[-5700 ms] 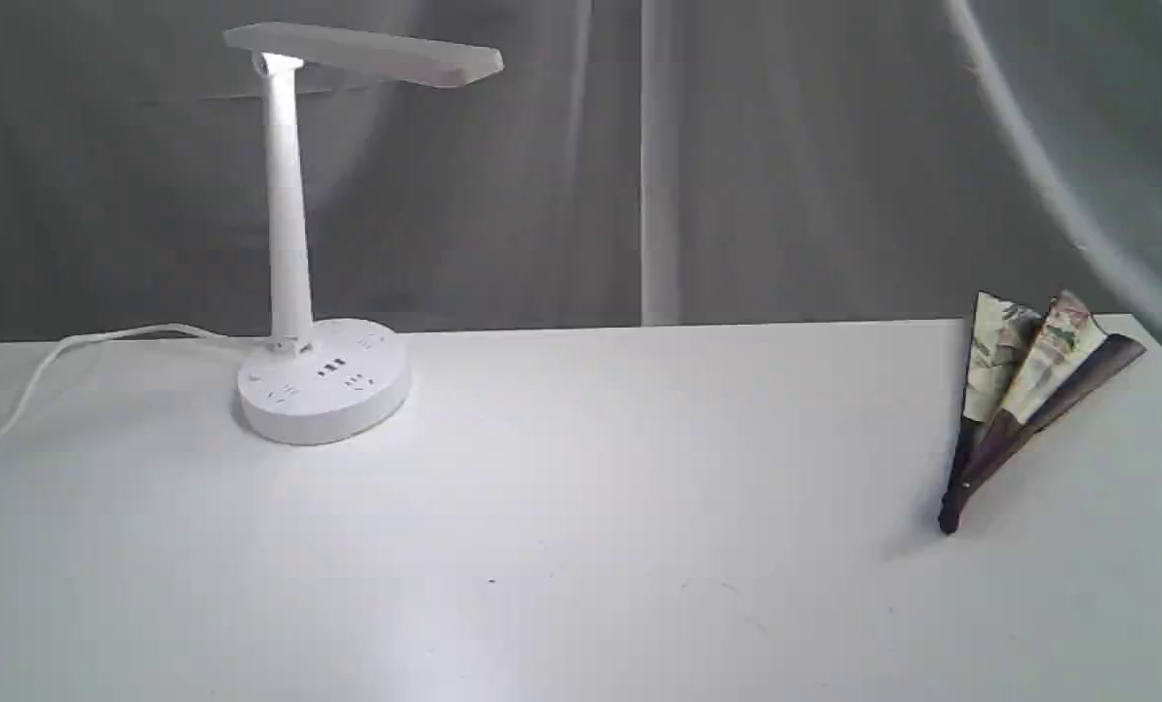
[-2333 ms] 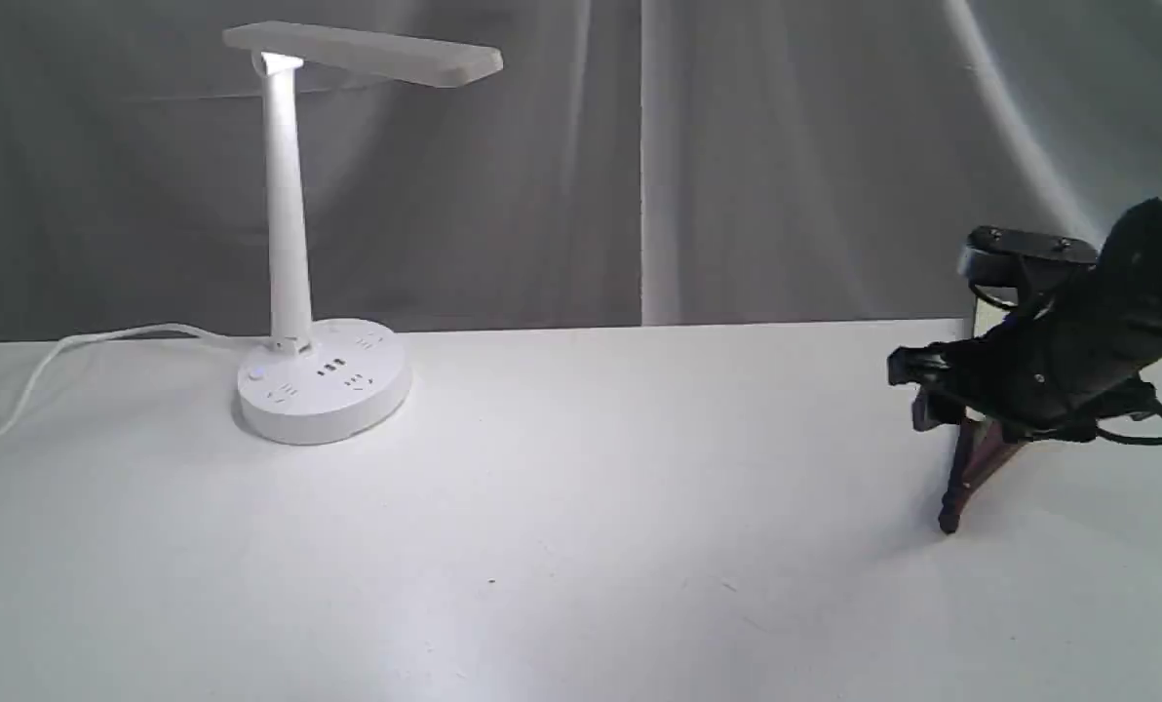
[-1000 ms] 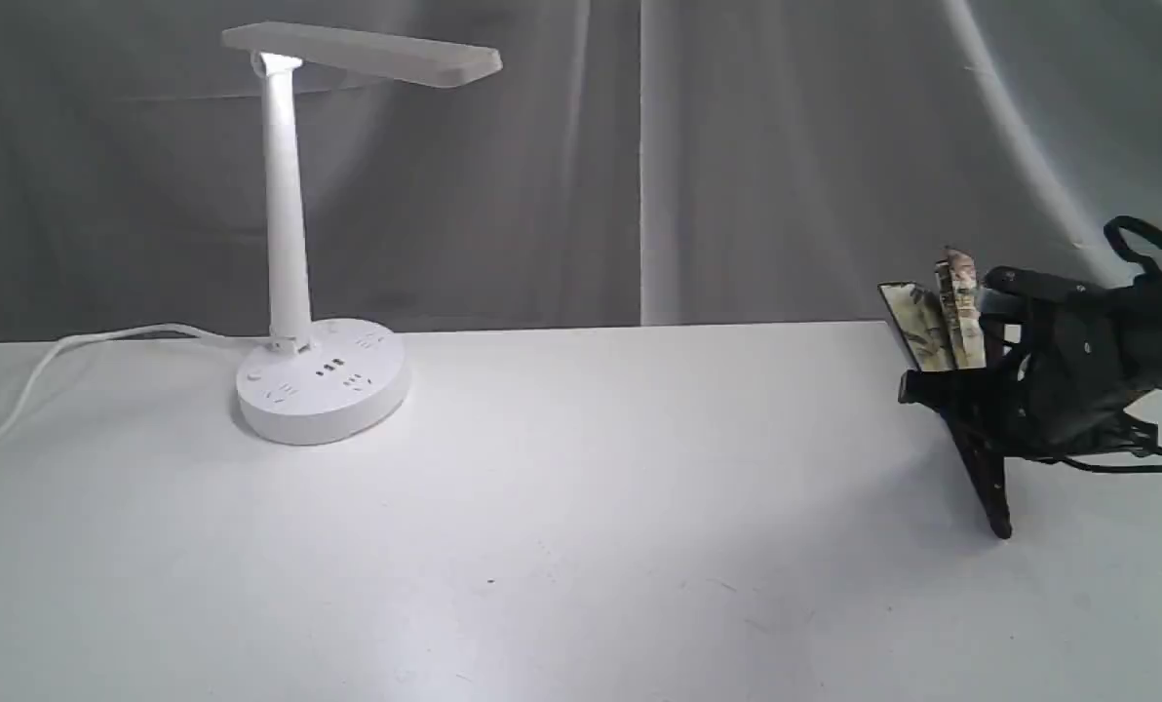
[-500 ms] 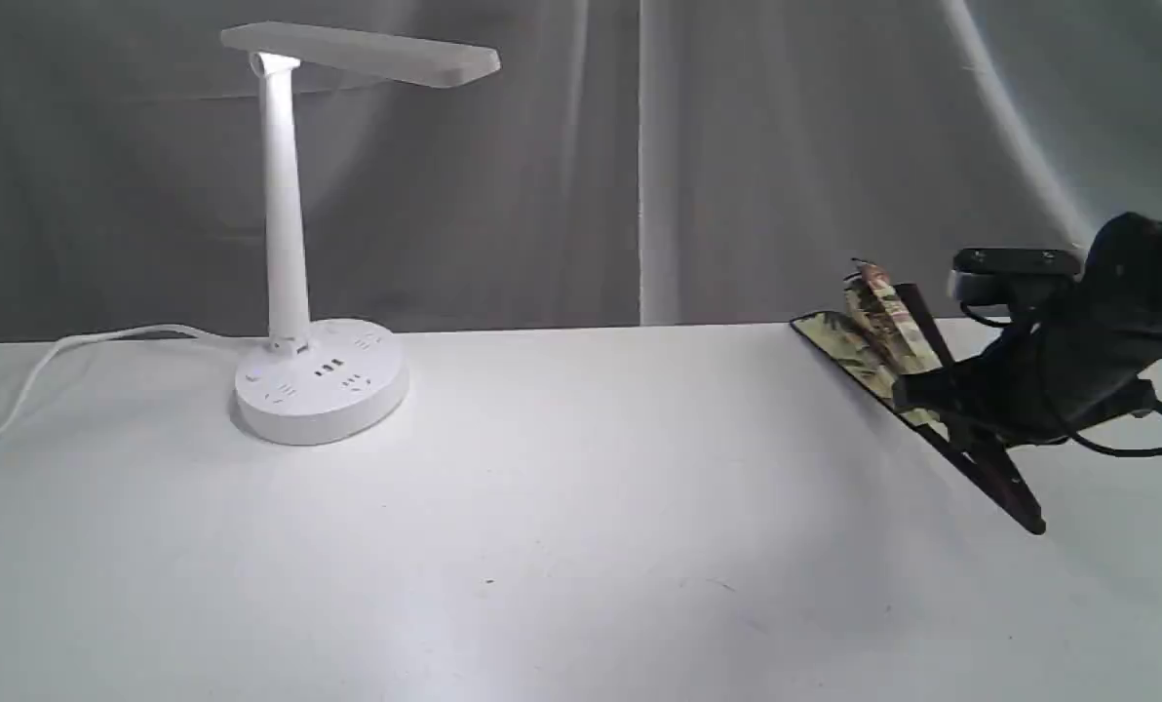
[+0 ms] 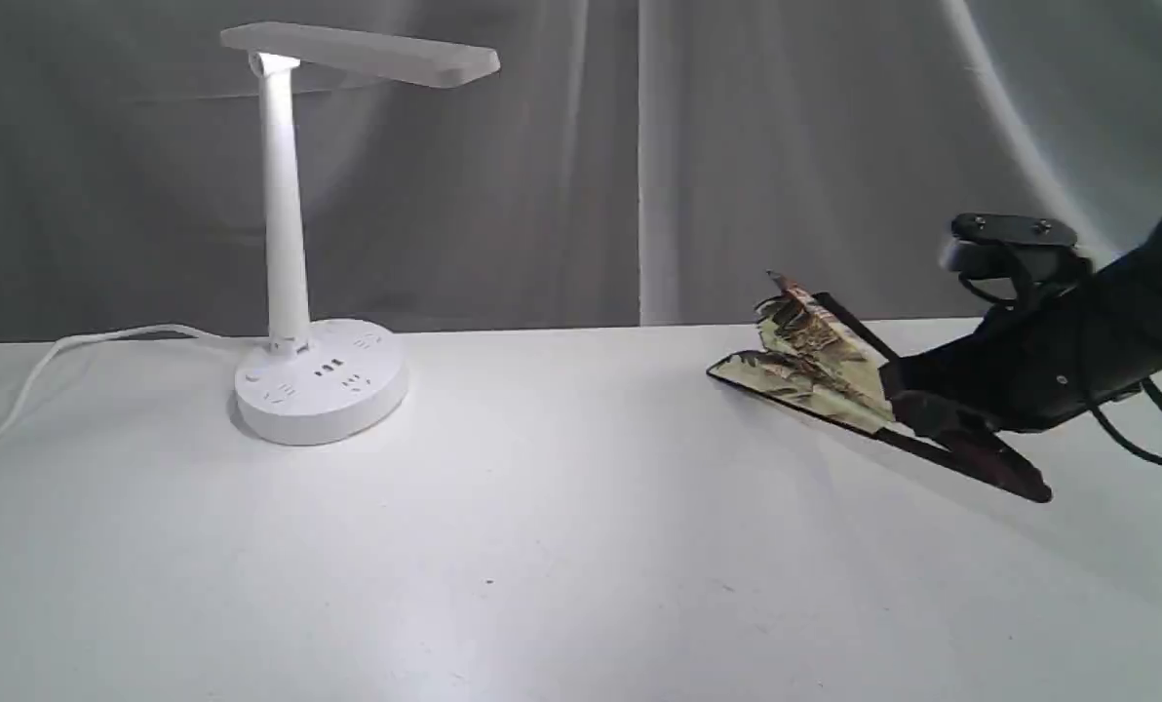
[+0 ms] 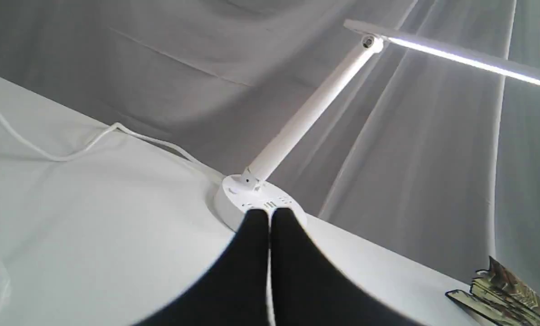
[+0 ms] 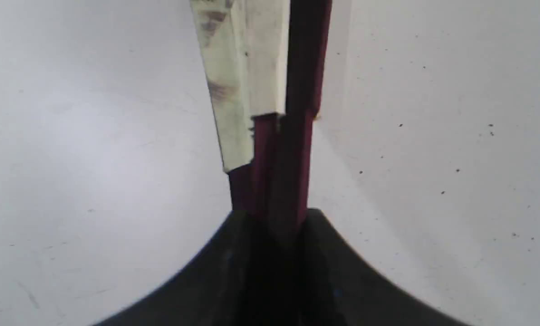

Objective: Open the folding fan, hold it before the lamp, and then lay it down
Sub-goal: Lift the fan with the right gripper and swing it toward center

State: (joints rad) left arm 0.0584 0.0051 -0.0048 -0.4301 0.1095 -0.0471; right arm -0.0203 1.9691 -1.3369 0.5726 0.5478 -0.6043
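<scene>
desk (image 5: 542,585): white, bears lamp at left rear | lamp (image 5: 284,224): upright, lit | fan (image 5: 815,375): barely spread, tilted low at right, leaf end toward lamp, well apart from it | right end effector (image 5: 917,409): clenched on fan's maroon ribs | left end effector (image 6: 269,253): pressed closed, grasps nothing, faces lamp base

Prob. a robot-lab recording setup: plain white table (image 5: 542,546) w/ grey cloth backdrop (image 5: 786,146) hung behind (creased, draped), and a lit desk lamp (image 5: 284,214).
</scene>
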